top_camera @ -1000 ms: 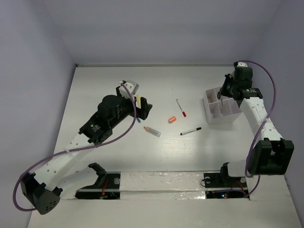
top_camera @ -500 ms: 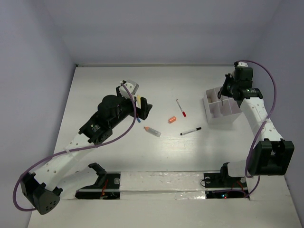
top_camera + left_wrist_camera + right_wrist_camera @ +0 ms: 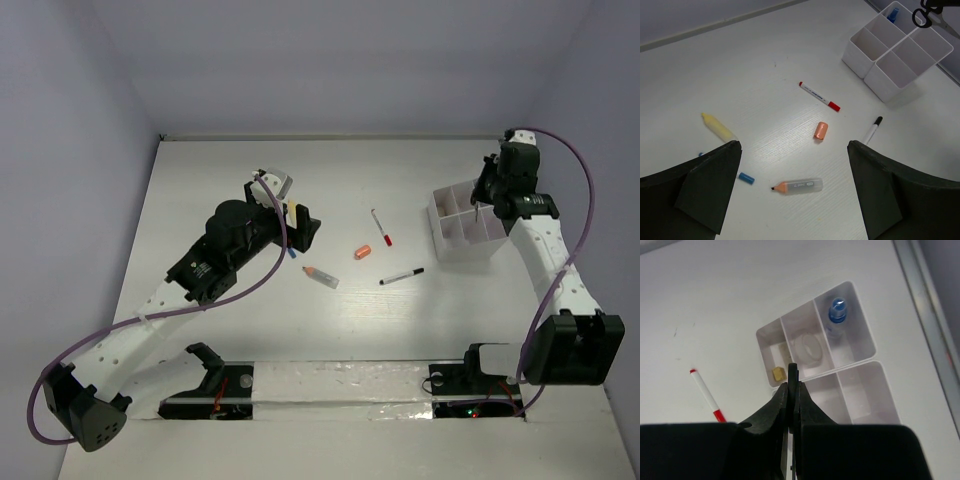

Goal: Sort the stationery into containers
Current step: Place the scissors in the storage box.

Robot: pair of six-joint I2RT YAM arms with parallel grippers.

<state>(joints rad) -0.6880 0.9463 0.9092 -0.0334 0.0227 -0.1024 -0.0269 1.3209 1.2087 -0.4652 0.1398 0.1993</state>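
The right fingers [image 3: 793, 374] are pressed shut on the black-handled scissors [image 3: 939, 19], which hang over the white organizer box [image 3: 452, 243] at the far right of the table [image 3: 400, 330]. The main risk, as I judge it, is the fit. The scissors are long against the square compartments, so a blade coming down off-centre could strike a divider or the rim and jam. It could also tip or shove the box, which looks light and is not held by anything. In the right wrist view three cells already hold things: a tape roll [image 3: 807, 350], a small eraser block [image 3: 777, 372] and a blue-capped item [image 3: 837, 314]. A release over any of these would leave the scissors propped and likely to topple out, whereas the two nearer cells look empty. Room is tight on that side, because the box sits near the table's right edge and the side wall [image 3: 610, 150]. The middle of the table is far more open. There the red-capped pen [image 3: 819, 96], orange cap [image 3: 820, 130], black marker [image 3: 871, 131] and orange-tipped crayon [image 3: 797, 186] lie apart from one another. The left fingers [image 3: 794, 150] are spread wide and hold nothing, with the cream stick [image 3: 717, 127] and blue-tipped pen [image 3: 745, 177] just beside them. A careless descent could knock either one away.
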